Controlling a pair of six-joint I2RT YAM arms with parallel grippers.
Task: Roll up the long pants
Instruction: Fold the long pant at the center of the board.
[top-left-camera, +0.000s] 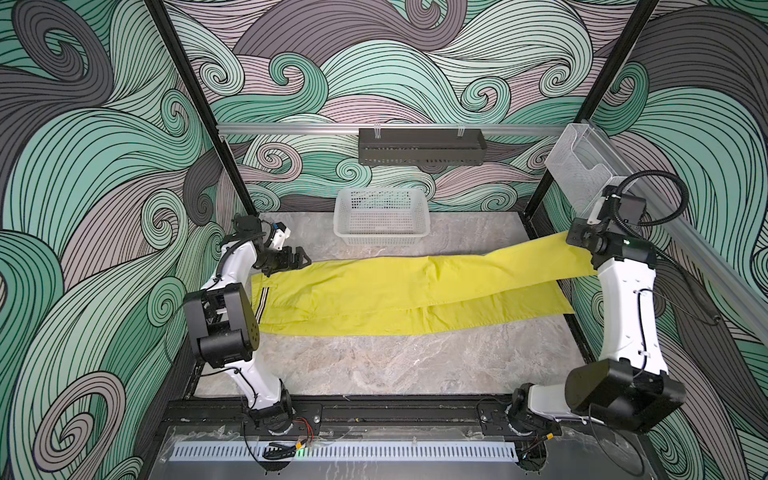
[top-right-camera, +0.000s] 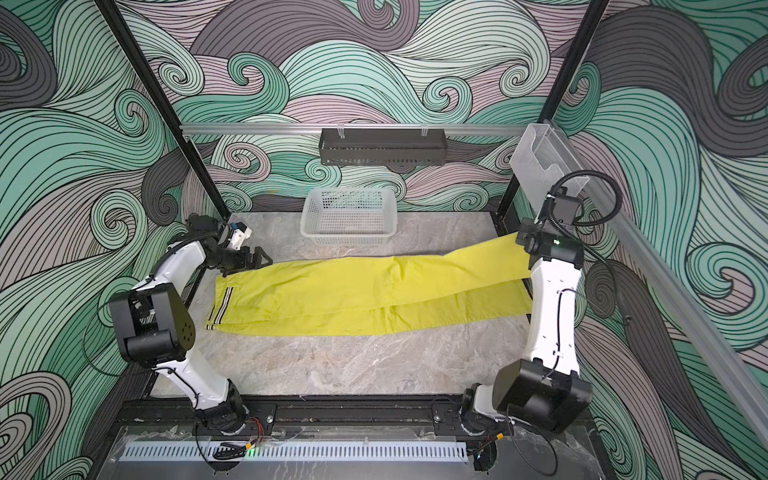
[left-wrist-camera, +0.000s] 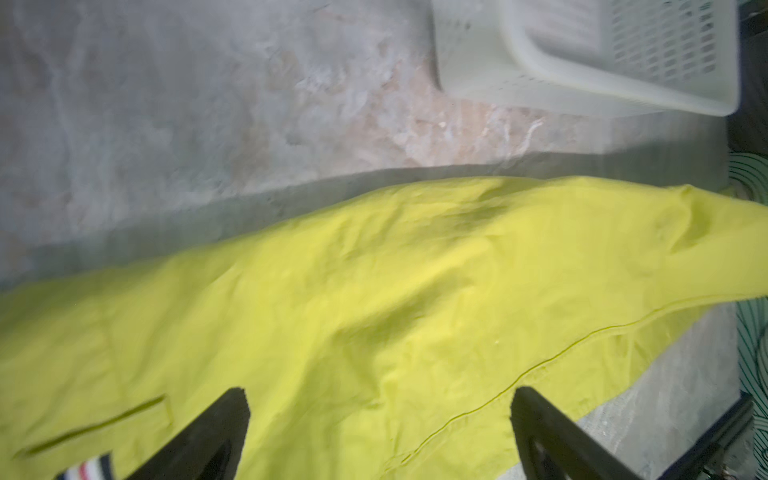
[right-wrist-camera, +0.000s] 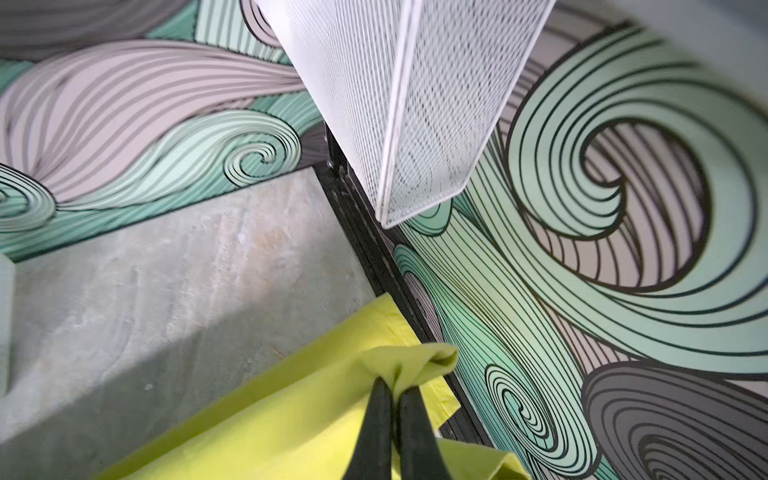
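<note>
Closest to my right wrist camera, my right pincer (right-wrist-camera: 394, 384) is pressed together, its black tapered fingers (right-wrist-camera: 376, 415) pinching a bunched fold at the end of one leg of the pants (right-wrist-camera: 270, 415). The cloth is thin, matte, bright yellow-green and lightly creased. That leg (top-left-camera: 519, 257) rises off the tabletop (top-left-camera: 374, 365) in a smooth band to my pincer at the far right corner. The other leg (top-left-camera: 519, 305) lies flat, its end at the right edge.

In both top views the pants (top-left-camera: 374, 291) (top-right-camera: 332, 291) stretch across the grey, marble-patterned tabletop, with the dark-striped waistband (top-left-camera: 261, 305) on the left. A white plastic basket (top-left-camera: 382, 237), rectangular with perforated walls, stands just behind them, apart from the cloth.

My left pincer (top-left-camera: 303, 258) is spread wide and holds nothing. It sits at the far edge of the waist end. Its wrist camera shows the cloth (left-wrist-camera: 374, 291) between its fingers, crossed by a stitched seam (left-wrist-camera: 540, 365), with a slit pocket (left-wrist-camera: 95, 428) to one side. I cannot tell whether the tips touch the cloth.
</note>
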